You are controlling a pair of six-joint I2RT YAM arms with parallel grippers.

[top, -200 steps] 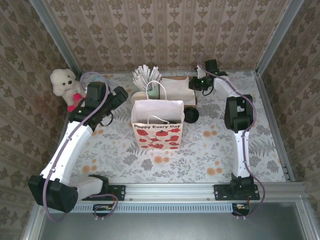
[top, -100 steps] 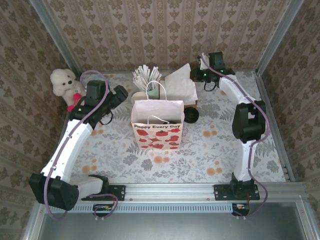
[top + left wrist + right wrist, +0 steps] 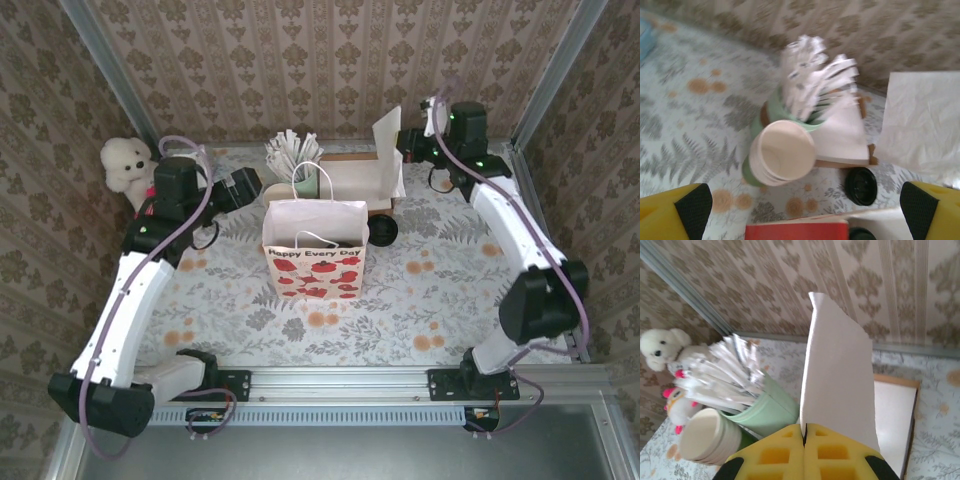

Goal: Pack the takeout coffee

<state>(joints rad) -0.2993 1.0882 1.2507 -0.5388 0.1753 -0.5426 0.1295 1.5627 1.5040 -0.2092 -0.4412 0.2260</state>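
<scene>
**Sheet pinched upright at the back, bag mouth open mid-desk**

We see the right jaws closed on the lower edge of a white sheet (image 3: 837, 375), which stands upright over the tray (image 3: 355, 182) near the back wall. The left jaws gape wide and grip nothing, with the pads (image 3: 687, 207) at the bottom corners of the left wrist view. They face the cup stack (image 3: 782, 157) and the green holder (image 3: 767, 412) of white packets.

The bag (image 3: 314, 262) stands mid-desk with its mouth open, its back rim just before the stack and the tray. A black round thing (image 3: 383, 230) lies on the desk (image 3: 430, 300) just right of the bag, by the tray's front edge. In the left wrist view it looks like a flat lid, and we cannot tell for sure where the coffee is.

The back strip is crowded, and a toy (image 3: 125, 165) sits in the back left corner. Open desk lies before the bag and along its right, up to the right rail (image 3: 526, 180).
</scene>
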